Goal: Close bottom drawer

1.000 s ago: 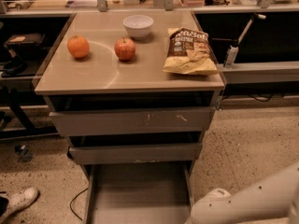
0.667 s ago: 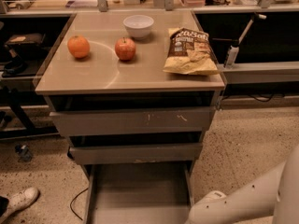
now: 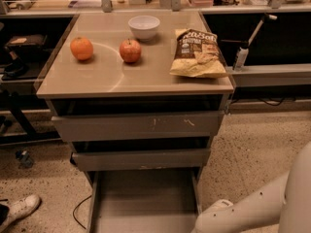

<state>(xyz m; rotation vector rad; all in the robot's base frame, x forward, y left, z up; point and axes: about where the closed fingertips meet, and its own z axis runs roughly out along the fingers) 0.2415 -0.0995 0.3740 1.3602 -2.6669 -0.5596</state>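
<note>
The bottom drawer point(image 3: 146, 203) is pulled far out of the cabinet; I see its flat floor and thin side walls, and its front is cut off by the frame's lower edge. Above it are the mid-width drawer front point(image 3: 141, 159) and the widest drawer front point(image 3: 138, 126) with white scratch marks, both slightly open. My white arm point(image 3: 252, 208) comes in at the bottom right, beside the drawer's right wall. The gripper itself is below the frame and out of view.
On the cabinet top point(image 3: 97, 76) sit an orange point(image 3: 81, 48), an apple point(image 3: 130, 50), a white bowl point(image 3: 144, 26) and a chip bag point(image 3: 197, 52). A person's shoe point(image 3: 19, 210) is at the bottom left. Cluttered shelves and benches line the back.
My arm has shifted slightly, rising further at the right edge. The drawers and the objects on top have not moved.
</note>
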